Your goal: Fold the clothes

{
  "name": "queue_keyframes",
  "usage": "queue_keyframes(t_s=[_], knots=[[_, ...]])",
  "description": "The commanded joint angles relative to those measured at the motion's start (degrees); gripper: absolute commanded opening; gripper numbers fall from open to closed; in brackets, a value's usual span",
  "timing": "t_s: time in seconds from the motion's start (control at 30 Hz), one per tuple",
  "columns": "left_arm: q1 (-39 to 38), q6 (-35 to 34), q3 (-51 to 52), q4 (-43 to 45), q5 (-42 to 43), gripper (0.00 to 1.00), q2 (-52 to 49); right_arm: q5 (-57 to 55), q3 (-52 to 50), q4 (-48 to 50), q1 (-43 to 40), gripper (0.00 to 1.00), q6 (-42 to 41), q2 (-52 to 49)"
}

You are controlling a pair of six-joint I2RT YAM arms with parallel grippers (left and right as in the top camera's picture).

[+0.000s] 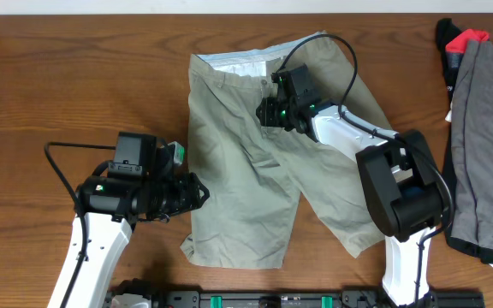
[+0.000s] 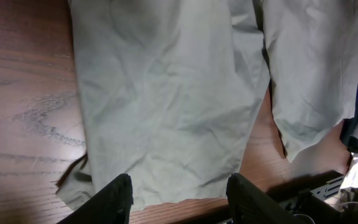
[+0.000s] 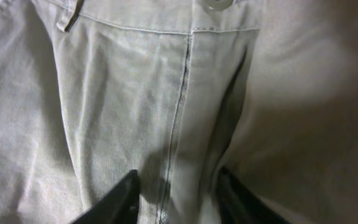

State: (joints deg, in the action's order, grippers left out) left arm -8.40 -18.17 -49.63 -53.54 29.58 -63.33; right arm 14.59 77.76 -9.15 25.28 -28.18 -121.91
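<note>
Khaki shorts spread flat, no fold made yet.
The shorts (image 1: 238,171) lie in the middle of the wooden table (image 1: 58,68), waistband far, both legs near. The left gripper (image 1: 197,193) hangs above the left leg's outer edge, jaws half open and empty. The right gripper (image 1: 266,111) rests over the fly below the button (image 3: 215,3), jaws parted with cloth rucked between them, not visibly pinched. Every fold is left to do. A grey garment (image 1: 486,128) lies at the right.
</note>
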Motion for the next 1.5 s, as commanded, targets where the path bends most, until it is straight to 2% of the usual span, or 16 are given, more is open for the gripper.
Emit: queue_keyframes(t_s=[0.0, 0.03, 0.1, 0.23, 0.47, 0.73, 0.9, 0.93, 0.97, 1.0, 1.03, 1.27, 1.33, 1.43, 1.47], knots=[[0.0, 0.5, -1.0, -0.1, -0.3, 0.51, -0.2, -0.6, 0.0, -0.2, 0.4, 0.28, -0.5, -1.0], [0.0, 0.5, -1.0, -0.1, -0.3, 0.51, -0.2, -1.7, 0.0, -0.5, 0.5, 0.25, -0.9, -1.2], [0.0, 0.5, -1.0, -0.1, -0.3, 0.52, -0.2, -3.6, 0.0, -1.4, 0.6, 0.13, -2.7, -1.4], [0.0, 0.5, -1.0, -0.1, -0.2, 0.52, -0.2, -4.2, 0.3, 0.5, 0.2, 0.02, -2.8, -1.1], [0.0, 0.5, -1.0, 0.0, -0.3, 0.52, -0.2, -0.7, 3.0, 3.7, -2.2, 0.01, -2.4, 0.2], [0.0, 0.5, -1.0, 0.1, -0.8, 0.52, -0.2, 6.6, 3.1, 17.6, -5.2, 0.01, 1.0, 0.5], [0.0, 0.5, -1.0, 0.2, -1.9, 0.52, -0.2, 2.0, 3.1, 15.1, -6.2, 0.02, 2.3, 0.3], [0.0, 0.5, -1.0, 0.3, -1.9, 0.52, -0.2, -0.7, 3.1, 13.5, -6.2, 0.08, 3.9, 0.3], [0.0, 0.5, -1.0, 0.5, -2.0, 0.53, -0.2, -3.7, 3.1, 11.6, -6.2, 0.22, 4.7, 0.3], [0.0, 0.5, -1.0, 0.7, -2.0, 0.54, -0.2, -5.7, 3.1, 9.7, -6.4, 0.42, 5.6, 0.3], [0.0, 0.5, -1.0, 0.9, -2.0, 0.58, -0.3, -6.4, 3.1, 7.6, -6.8, 0.56, 6.7, 0.5], [0.0, 0.5, -1.0, 1.7, -2.0, 0.61, -0.3, -0.6, 3.1, -12.0, -13.7, 0.61, 10.6, 8.0], [0.0, 0.5, -1.0, 1.8, -2.0, 0.62, -0.3, -0.9, 3.1, -18.2, -15.8, 0.56, 10.7, 10.1], [0.0, 0.5, -1.0, 2.2, -2.0, 0.62, -0.3, -0.9, 3.1, -24.7, -18.3, 0.2, 10.7, 10.4], [0.0, 0.5, -1.0, 2.5, -2.0, 0.62, -0.3, -0.8, 2.9, -26.0, -18.7, 0.15, 10.7, 9.9]])
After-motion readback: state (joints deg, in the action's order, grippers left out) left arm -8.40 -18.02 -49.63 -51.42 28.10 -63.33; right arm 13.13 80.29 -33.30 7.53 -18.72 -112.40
